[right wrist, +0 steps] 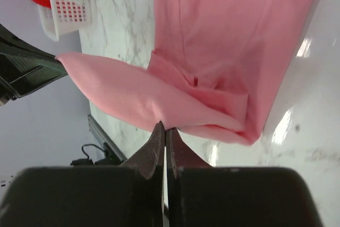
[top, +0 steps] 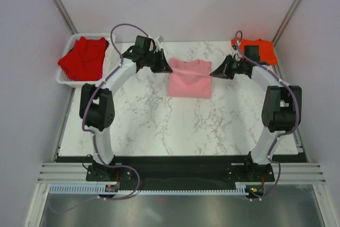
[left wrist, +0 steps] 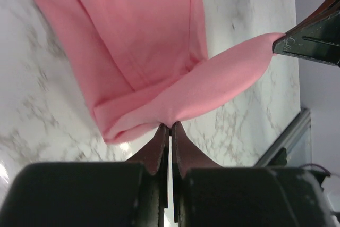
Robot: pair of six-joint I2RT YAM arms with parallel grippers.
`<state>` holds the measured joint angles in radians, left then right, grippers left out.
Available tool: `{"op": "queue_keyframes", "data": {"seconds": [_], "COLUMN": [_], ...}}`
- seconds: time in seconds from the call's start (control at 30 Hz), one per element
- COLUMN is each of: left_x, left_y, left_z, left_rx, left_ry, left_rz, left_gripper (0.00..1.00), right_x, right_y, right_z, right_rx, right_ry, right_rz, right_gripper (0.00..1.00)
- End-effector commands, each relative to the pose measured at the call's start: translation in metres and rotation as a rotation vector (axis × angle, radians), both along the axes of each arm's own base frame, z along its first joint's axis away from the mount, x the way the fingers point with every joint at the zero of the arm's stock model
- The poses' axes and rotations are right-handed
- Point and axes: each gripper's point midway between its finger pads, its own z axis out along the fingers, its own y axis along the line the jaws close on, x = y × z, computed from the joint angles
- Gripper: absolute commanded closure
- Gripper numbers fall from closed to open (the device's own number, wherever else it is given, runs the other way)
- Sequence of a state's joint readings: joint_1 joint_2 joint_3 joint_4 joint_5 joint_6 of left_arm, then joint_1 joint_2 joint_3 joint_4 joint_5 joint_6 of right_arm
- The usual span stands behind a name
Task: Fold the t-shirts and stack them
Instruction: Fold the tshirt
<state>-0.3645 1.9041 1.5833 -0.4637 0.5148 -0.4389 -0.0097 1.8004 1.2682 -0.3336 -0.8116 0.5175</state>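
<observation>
Left jaws: pressed together, pinching one end of a raised fold of the pink t-shirt [top: 189,81]. Right jaws: likewise shut, pinching the other end of that fold, so the cloth hangs stretched between the two arms. Pink t-shirt: lies at the far middle of the bench [top: 175,126], body flat and already narrowed to a rough rectangle, with only its near edge lifted clear. Grip judged deliberate: holding two matching corners keeps the edge taut and level, as it is carried toward the far hem for a crosswise fold. Risk noted: uneven travel of the arms would skew the fold, and the grip on the cloth is thin. Red t-shirt [top: 82,58]: crumpled, unfolded, in the white mesh basket [right wrist: 61,11] at the far left corner, well apart from the pink one. Orange t-shirt [top: 265,51]: bunched at the far right corner behind the right arm, unfolded. Stack: not yet begun.
</observation>
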Motion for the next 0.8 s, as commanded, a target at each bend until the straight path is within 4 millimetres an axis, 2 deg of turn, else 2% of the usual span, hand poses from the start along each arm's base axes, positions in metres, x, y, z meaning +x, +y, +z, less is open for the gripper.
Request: {"op": "queue_keyframes", "data": {"seconds": [0.0,0.03,0.07,0.1,0.13,0.17,0.2,0.23,0.3,0.33,0.37,0.43,0.47,0.53,0.6,0.63,0.67,0.7,0.77], "left_x": [0.067,0.08,0.095,0.115,0.125,0.135,0.15,0.158,0.166,0.168,0.168,0.166,0.162,0.155,0.14,0.13,0.118,0.109,0.08], "left_y": [0.004,0.006,0.003,-0.001,-0.002,-0.003,-0.007,-0.006,-0.006,-0.006,-0.004,-0.001,0.002,0.004,0.002,-0.003,-0.004,-0.007,-0.02], "left_z": [0.03,0.031,0.012,0.03,0.031,0.031,0.026,0.024,0.019,0.018,0.014,0.017,0.01,0.018,0.011,0.019,0.01,0.01,0.011], "left_rx": [0.012,0.01,0.022,0.024,0.03,0.04,0.049,0.064,0.074,0.078,0.089,0.094,0.103,0.097,0.087,0.058,0.057,0.051,-0.033], "left_ry": [-0.207,-0.227,-0.217,-0.302,-0.328,-0.35,-0.381,-0.399,-0.421,-0.426,-0.416,-0.412,-0.393,-0.388,-0.352,-0.351,-0.312,-0.311,-0.272], "left_rz": [0.013,0.014,0.007,-0.011,-0.017,-0.013,-0.018,-0.001,0.011,0.018,0.033,0.056,0.059,0.063,0.03,-0.01,-0.041,-0.085,-0.206], "left_gripper": [0.98,0.98,0.98,0.96,0.95,0.85,0.77,0.55,0.46,0.44,0.43,0.42,0.42,0.42,0.42,0.44,0.44,0.44,0.46], "right_x": [0.069,0.084,0.098,0.117,0.13,0.143,0.156,0.164,0.176,0.178,0.177,0.172,0.168,0.157,0.143,0.138,0.132,0.125,0.12], "right_y": [-0.011,-0.012,-0.013,-0.015,-0.015,-0.014,-0.013,-0.012,-0.009,-0.009,-0.009,-0.008,-0.011,-0.016,-0.024,-0.025,-0.026,-0.027,-0.025], "right_z": [0.042,0.025,0.026,0.04,0.019,0.018,0.025,0.01,0.016,0.015,0.018,0.024,0.021,0.011,-0.01,-0.017,-0.025,-0.038,-0.048], "right_rx": [-0.025,-0.028,-0.035,-0.04,-0.036,-0.028,-0.022,-0.032,-0.066,-0.068,-0.066,-0.071,-0.087,-0.106,-0.135,-0.141,-0.14,-0.138,-0.133], "right_ry": [-0.226,-0.207,-0.231,-0.287,-0.258,-0.283,-0.314,-0.312,-0.371,-0.373,-0.383,-0.393,-0.386,-0.353,-0.301,-0.278,-0.245,-0.21,-0.181], "right_rz": [-0.008,-0.013,-0.02,-0.028,-0.04,-0.048,-0.054,-0.048,-0.039,-0.036,-0.031,-0.018,-0.009,-0.003,0.012,0.019,0.026,0.031,0.032], "right_gripper": [1.0,1.0,1.0,0.99,0.97,0.92,0.66,0.56,0.39,0.39,0.39,0.38,0.38,0.37,0.37,0.37,0.37,0.36,0.35]}}
